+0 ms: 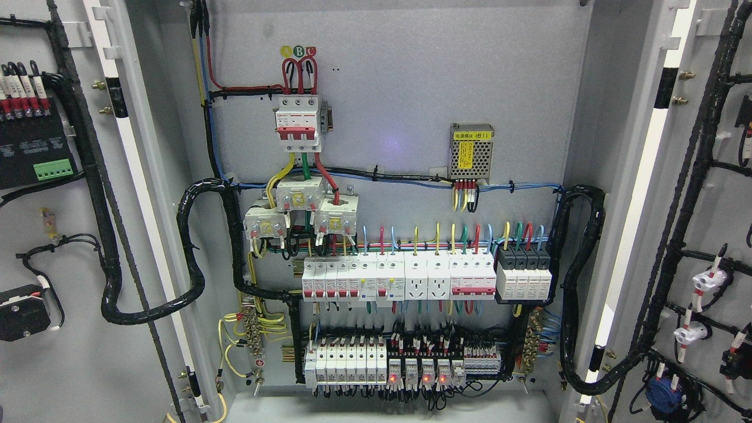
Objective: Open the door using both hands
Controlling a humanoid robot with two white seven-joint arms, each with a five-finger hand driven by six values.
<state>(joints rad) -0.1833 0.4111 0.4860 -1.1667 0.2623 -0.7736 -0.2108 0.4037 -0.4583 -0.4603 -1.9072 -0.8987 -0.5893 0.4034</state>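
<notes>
Both cabinet doors stand swung wide open. The left door (pixel 70 352) shows its grey inner face with black cable looms and a terminal block. The right door (pixel 717 223) also shows its inner face, with black wiring and white connectors. Between them the cabinet's back panel (pixel 399 106) is fully exposed. Neither of my hands nor any arm appears in the head view.
Inside sit a red-and-white main breaker (pixel 298 120), a row of white breakers and sockets (pixel 411 279), a small perforated power supply (pixel 471 153) and lower relays with red lights (pixel 411 367). Thick black cable bundles (pixel 191 252) loop from each door into the cabinet.
</notes>
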